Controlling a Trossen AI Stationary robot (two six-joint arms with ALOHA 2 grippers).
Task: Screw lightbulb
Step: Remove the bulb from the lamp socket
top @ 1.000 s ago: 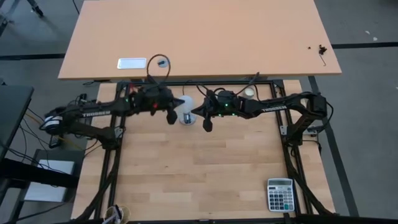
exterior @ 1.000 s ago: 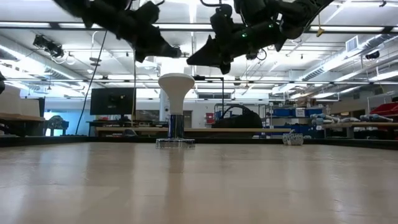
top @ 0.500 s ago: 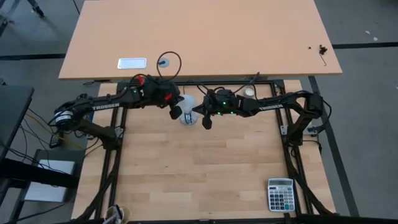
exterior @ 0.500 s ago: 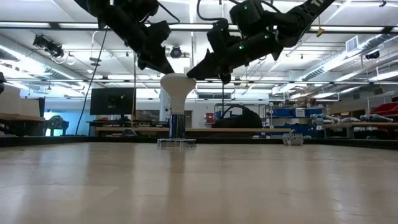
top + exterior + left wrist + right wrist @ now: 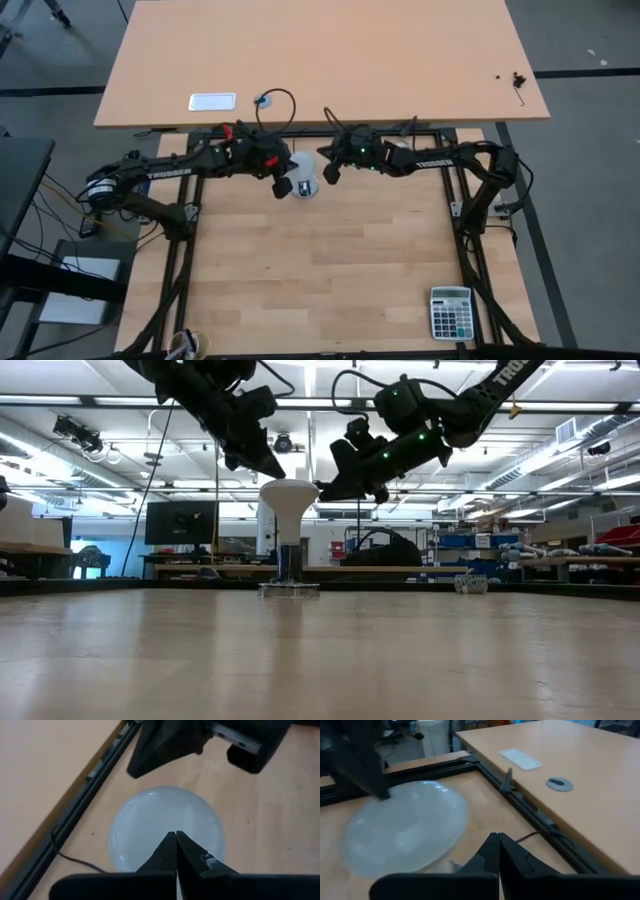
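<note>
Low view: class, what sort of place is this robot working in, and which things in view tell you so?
Probably a robotics lab or workshop. Behind the wooden table are open ceiling beams with strip lights, a wall monitor, and benches and shelves stacked with equipment.

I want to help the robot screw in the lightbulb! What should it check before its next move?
1. Lightbulb standing upright on its base: ok.
2. Left gripper close to the bulb's head, fingers shut and empty: ok.
3. Right gripper beside the head on the other side, fingers shut, holding nothing: ok.
4. Fingers open, ready to grasp the bulb: not ok.
5. Bulb fully screwed in: cannot tell.
</note>
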